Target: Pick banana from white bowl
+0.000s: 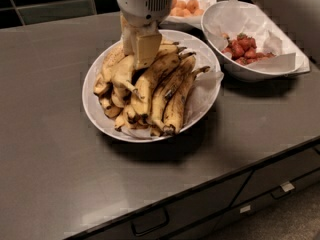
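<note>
The white bowl is wide and shallow and stands mid-counter, with a paper liner sticking out at its right rim. It holds a heap of several yellow, brown-spotted bananas. My gripper comes down from the top of the view, its grey-white wrist over the bowl's far side. Its cream tip sits right on the top of the banana heap at the stem ends. The gripper body hides the bananas directly under it.
A deeper white bowl with red fruit on paper stands at the right. A white bowl of small orange fruit sits behind the gripper. The dark grey counter has drawers along its front edge, and a dark tiled wall runs behind it.
</note>
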`<action>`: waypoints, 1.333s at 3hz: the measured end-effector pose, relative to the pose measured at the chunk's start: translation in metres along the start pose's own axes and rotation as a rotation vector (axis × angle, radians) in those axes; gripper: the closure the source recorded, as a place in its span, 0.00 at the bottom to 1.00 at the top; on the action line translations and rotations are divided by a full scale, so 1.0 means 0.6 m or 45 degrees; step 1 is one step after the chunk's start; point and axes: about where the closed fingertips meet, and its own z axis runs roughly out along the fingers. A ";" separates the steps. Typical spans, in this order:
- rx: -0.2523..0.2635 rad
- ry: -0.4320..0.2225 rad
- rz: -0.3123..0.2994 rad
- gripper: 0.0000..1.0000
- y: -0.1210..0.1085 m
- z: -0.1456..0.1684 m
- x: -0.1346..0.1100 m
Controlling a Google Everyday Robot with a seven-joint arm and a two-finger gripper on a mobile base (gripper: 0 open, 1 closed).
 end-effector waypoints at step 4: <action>0.328 0.034 0.011 1.00 0.074 -0.084 -0.028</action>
